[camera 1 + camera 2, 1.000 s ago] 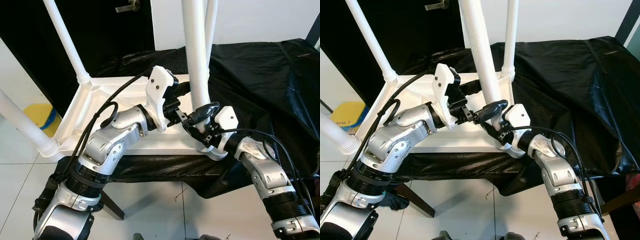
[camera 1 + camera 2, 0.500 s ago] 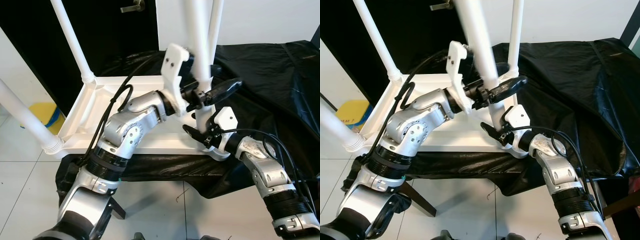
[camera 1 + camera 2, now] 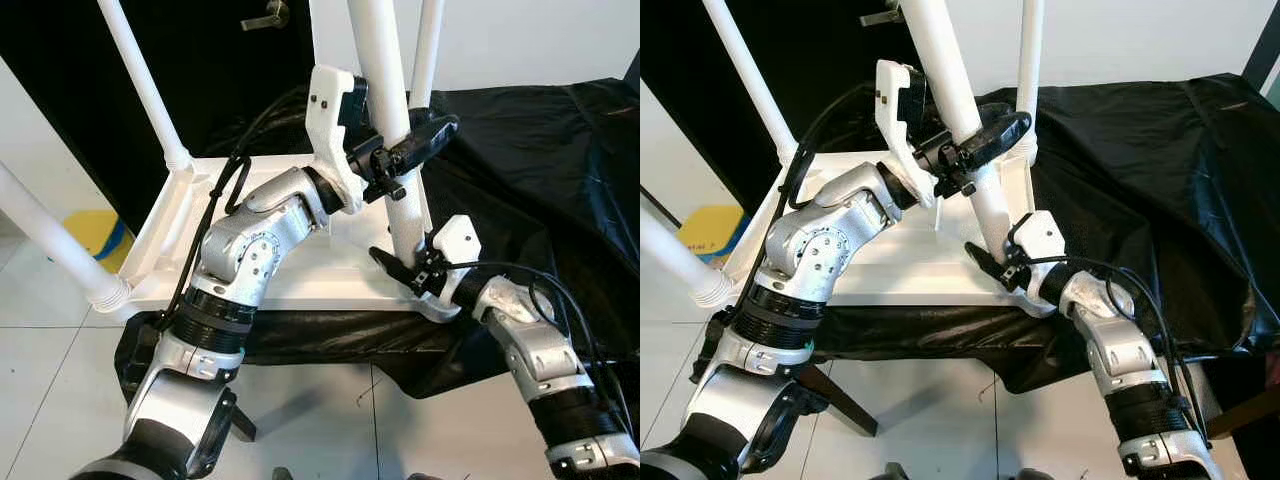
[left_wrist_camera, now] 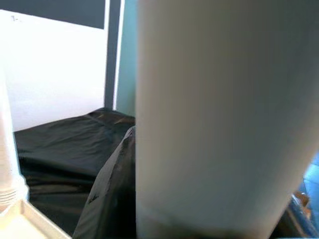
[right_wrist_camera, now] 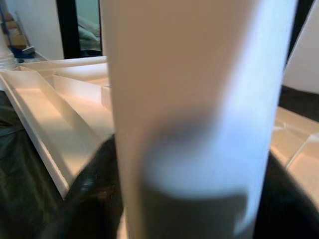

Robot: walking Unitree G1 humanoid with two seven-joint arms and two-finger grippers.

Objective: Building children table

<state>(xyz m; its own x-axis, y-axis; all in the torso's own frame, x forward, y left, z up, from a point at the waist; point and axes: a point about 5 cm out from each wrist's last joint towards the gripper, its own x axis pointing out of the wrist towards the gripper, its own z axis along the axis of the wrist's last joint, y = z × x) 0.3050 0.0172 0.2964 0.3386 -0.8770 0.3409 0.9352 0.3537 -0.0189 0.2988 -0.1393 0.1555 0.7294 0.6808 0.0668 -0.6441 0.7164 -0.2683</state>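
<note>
My left gripper [image 3: 405, 160] clamps the upright white table leg [image 3: 385, 110] high up, while my right gripper [image 3: 405, 272] grips its base on the overturned tabletop [image 3: 300, 280].

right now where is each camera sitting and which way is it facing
Left eye, right eye: on the head, looking down at the upturned white table; both silver arms show.
Left wrist: looks along the left gripper at the near leg, high up.
Right wrist: looks along the right gripper at the leg's base.
Shared: that leg, the black cloth.
</note>
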